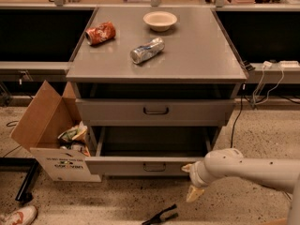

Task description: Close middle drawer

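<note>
**My hand (191, 181) at the open middle drawer (126, 166)**

My hand hangs low, just beside the right end of the drawer's front, spread wide and holding nothing. The middle drawer stands pulled out beneath the shut top drawer (112, 111).

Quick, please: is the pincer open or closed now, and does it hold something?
Pincer: open, holding nothing, by the right end of the front of the pulled-out middle drawer.
</note>
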You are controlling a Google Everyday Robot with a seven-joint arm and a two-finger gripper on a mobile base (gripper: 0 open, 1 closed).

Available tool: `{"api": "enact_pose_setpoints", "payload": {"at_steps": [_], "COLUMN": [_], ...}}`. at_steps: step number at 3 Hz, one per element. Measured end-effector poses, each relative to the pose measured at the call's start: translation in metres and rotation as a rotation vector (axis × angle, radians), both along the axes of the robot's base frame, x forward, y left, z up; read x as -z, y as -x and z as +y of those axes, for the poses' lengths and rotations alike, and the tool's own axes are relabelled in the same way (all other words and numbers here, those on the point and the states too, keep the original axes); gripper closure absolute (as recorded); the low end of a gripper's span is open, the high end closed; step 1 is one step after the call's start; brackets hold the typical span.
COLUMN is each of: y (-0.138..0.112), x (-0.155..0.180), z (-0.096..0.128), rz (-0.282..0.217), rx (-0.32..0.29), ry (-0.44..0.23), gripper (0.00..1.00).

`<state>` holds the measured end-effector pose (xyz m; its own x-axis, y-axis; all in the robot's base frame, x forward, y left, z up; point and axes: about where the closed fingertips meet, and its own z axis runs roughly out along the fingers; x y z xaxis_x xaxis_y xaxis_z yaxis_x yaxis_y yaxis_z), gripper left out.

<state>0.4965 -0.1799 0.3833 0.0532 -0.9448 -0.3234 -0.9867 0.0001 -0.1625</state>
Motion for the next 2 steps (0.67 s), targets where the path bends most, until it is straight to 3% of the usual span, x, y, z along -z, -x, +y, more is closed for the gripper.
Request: {"api": "enact_pose_setpoints", "payload": {"at_steps": [1,2], "y": [-0.016,-0.039], "x": [0.005,0.005], "z": [0.003,0.002], "rz": [-0.017,-0.045], "rx": [-0.028,-0.050], "ry": [0.027,0.031], "gripper": [0.42,0.73]}}
